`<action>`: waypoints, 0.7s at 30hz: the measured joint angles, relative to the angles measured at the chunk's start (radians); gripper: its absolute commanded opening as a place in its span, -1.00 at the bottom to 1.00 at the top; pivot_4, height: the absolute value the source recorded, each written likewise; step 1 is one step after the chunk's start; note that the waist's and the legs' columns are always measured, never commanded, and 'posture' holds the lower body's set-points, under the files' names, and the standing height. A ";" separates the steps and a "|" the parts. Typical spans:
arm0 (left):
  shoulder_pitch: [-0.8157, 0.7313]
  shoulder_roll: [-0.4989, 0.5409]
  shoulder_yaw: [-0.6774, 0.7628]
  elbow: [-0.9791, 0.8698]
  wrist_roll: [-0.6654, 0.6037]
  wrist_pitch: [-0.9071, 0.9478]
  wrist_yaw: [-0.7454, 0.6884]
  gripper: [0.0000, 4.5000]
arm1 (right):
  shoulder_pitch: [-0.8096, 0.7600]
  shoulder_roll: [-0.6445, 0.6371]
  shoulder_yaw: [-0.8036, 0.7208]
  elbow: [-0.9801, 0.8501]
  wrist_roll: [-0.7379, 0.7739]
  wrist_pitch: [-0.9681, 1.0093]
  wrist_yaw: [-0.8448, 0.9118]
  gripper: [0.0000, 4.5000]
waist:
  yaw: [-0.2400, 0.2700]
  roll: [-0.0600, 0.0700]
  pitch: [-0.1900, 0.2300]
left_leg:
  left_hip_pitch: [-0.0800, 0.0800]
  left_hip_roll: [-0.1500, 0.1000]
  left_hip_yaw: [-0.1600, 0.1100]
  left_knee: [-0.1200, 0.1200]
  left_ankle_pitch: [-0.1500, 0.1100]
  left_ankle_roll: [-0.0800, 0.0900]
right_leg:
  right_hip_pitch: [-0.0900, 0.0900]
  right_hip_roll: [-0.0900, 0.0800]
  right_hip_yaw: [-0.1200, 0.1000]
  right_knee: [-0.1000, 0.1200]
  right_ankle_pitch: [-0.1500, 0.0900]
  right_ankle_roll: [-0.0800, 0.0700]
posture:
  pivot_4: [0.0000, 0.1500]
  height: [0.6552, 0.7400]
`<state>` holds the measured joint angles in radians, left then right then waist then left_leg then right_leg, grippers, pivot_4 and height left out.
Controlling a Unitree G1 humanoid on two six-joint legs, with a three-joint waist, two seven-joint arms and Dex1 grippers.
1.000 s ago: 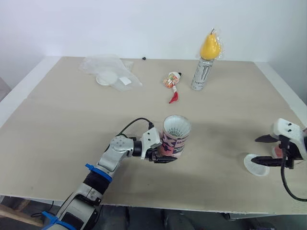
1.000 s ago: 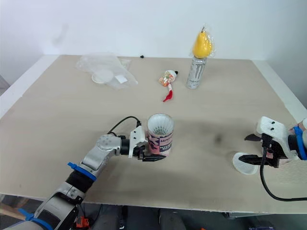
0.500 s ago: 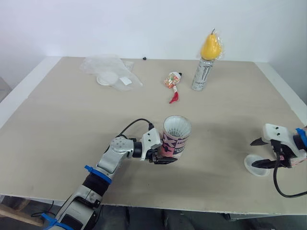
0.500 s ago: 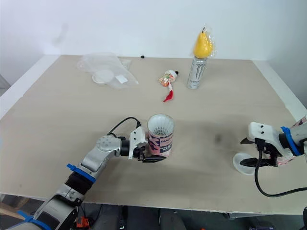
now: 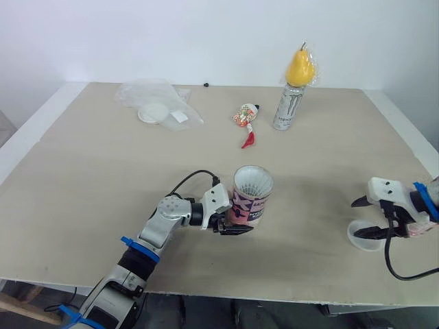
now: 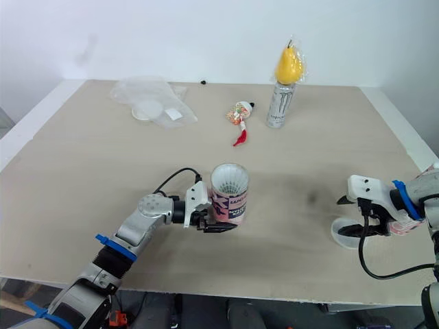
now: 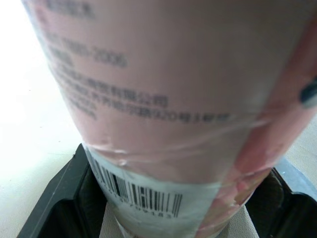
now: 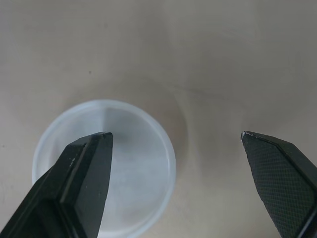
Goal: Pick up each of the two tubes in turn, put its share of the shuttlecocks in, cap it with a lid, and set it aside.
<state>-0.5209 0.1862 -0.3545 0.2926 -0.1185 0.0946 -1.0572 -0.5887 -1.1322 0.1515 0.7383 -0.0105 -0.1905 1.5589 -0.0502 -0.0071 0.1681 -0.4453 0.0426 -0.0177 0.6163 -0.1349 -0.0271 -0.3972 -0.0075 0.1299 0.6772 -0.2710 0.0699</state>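
Left gripper [image 5: 235, 221] clamped low on upright tube [image 5: 251, 195], mid-tabletop [image 5: 89, 178] toward the front edge. Right gripper [image 8: 174, 134] spread wide, empty, above lid [image 8: 130, 166] near front right corner. Lid likely light, thin, slippery; pinch across rim.

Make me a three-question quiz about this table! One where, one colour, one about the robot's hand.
1. Where is the pear? A on top of the can; B on the floor; C in a bowl.
2. What colour is the lid below the right gripper? A white; B green; C black.
3. The right gripper is: A shut on the lid; B open; C shut on a spoon.
Answers: 1 A, it sits on the can's top. 2 A, it looks pale white. 3 B, its fingers stand wide apart.
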 measured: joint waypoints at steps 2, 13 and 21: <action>0.000 0.001 0.000 0.000 0.000 0.000 0.000 0.45 | 0.003 0.000 0.003 -0.009 -0.002 -0.003 0.002 0.98 | 0.000 0.000 0.000 | 0.000 0.000 0.000 0.000 0.000 0.000 | 0.000 0.000 0.000 0.000 0.000 0.000 | 1.00 1.00; 0.000 0.003 0.000 0.000 0.001 0.014 0.006 0.45 | 0.032 0.000 0.005 -0.068 -0.001 0.014 0.010 -0.63 | -0.001 -0.002 0.001 | 0.007 0.000 0.000 0.000 0.000 0.000 | 0.007 0.000 0.000 0.000 0.000 -0.001 | 1.00 1.00; 0.000 0.004 0.000 -0.002 0.001 0.017 0.006 0.45 | 0.053 -0.002 0.000 -0.107 0.009 0.034 0.012 -0.97 | -0.002 -0.002 0.001 | 0.007 0.001 0.000 0.000 0.000 0.000 | 0.007 0.000 0.000 0.000 -0.001 -0.001 | 1.00 1.00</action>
<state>-0.5214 0.1907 -0.3550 0.2906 -0.1179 0.1121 -1.0513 -0.5359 -1.1342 0.1510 0.6315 -0.0015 -0.1561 1.5705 -0.0523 -0.0089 0.1689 -0.4378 0.0432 -0.0177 0.6162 -0.1353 -0.0275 -0.3900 -0.0075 0.1297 0.6771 -0.2716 0.0691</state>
